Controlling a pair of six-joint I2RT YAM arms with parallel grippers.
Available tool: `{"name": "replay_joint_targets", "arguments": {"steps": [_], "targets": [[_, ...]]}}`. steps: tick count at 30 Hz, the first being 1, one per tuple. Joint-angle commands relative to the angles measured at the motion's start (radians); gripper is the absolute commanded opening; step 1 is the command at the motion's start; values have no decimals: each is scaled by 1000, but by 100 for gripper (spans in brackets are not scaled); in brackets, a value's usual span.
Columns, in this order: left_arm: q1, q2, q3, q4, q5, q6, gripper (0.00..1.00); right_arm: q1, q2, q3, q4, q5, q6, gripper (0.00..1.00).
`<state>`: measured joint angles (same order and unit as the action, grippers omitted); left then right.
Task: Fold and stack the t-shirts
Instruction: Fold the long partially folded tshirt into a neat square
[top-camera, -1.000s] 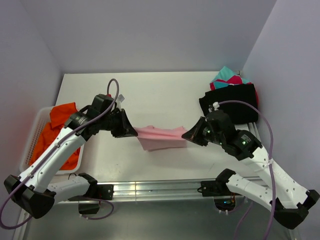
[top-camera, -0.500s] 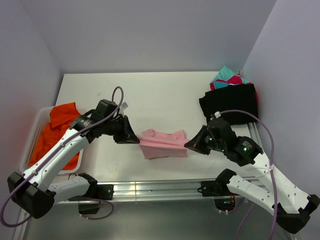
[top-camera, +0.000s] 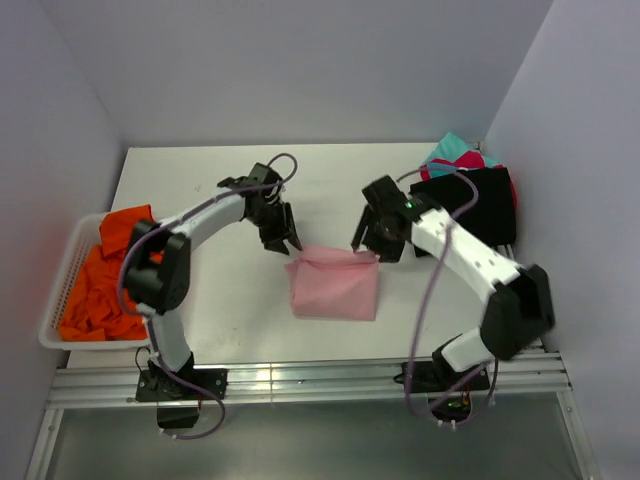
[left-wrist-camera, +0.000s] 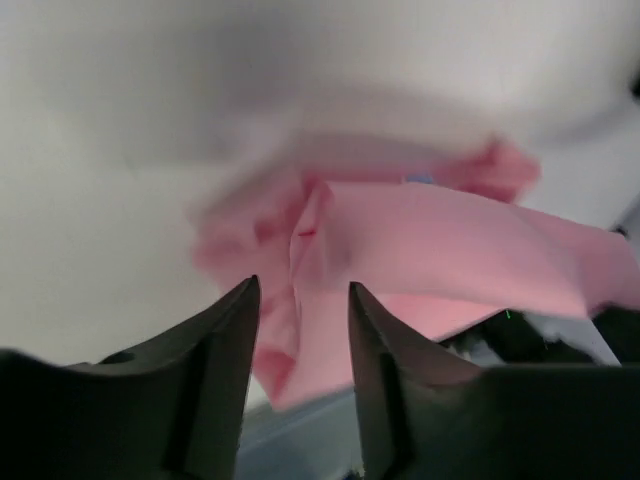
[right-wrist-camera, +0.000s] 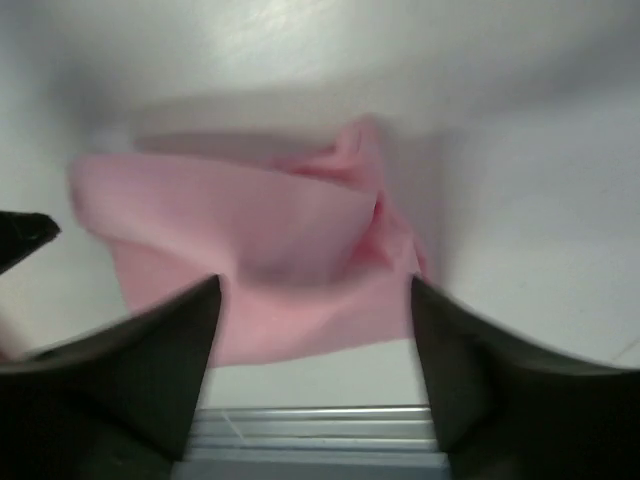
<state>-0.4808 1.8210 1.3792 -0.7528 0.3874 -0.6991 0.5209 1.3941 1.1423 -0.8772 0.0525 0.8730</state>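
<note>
At far left, a white mesh basket (top-camera: 55, 300) holds crumpled orange t-shirts (top-camera: 105, 275), not yet folded. Next, the left end effector (top-camera: 284, 238) sits at the far left corner of the pink t-shirt (top-camera: 334, 285), fingers parted and gripping nothing. Half a second ago this shirt hung bunched between both arms. Now it lies on the desk (top-camera: 200, 180) with its far part just released and still billowing, so the fold looks nearly finished and stacking probably comes next. The right end effector (top-camera: 366, 240) is released too, wide open at the far right corner. Further right waits the stack: a black t-shirt (top-camera: 468, 205) over a magenta t-shirt (top-camera: 470, 160) and a teal t-shirt (top-camera: 452, 148). The right arm itself lies between the pink shirt and the stack
</note>
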Motion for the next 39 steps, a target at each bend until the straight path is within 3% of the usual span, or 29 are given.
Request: {"name": "replay_joint_targets", "arguments": {"steps": [1,2,5,10,12,20,28,31,39], "targets": [[70,198,200,-28,-113,59,50,-73,222,248,-54,130,-135,91],[83,224,283,-52,-116,49,51,-85,297,298,-60,148,-150,96],[126,239,386,-77,-136,0,55,-117,345,408,-74,127,-180,98],[131,137,391,-86,-179,-17,55,-150,254,322,-22,84,-200,98],[136,98,331,-74,-196,-28,54,-153,169,251,6,42,-203,98],[137,-161,-22,79,-154,-86,51,-191,-254,-353,386,-241,-167,98],[125,-409,-457,398,23,-233,54,-194,-337,-553,564,-283,-149,98],[123,-463,-508,432,33,-254,54,-196,-328,-593,627,-281,-154,98],[119,-522,-474,296,-31,-201,51,-202,-242,-749,872,-304,-88,97]]}}
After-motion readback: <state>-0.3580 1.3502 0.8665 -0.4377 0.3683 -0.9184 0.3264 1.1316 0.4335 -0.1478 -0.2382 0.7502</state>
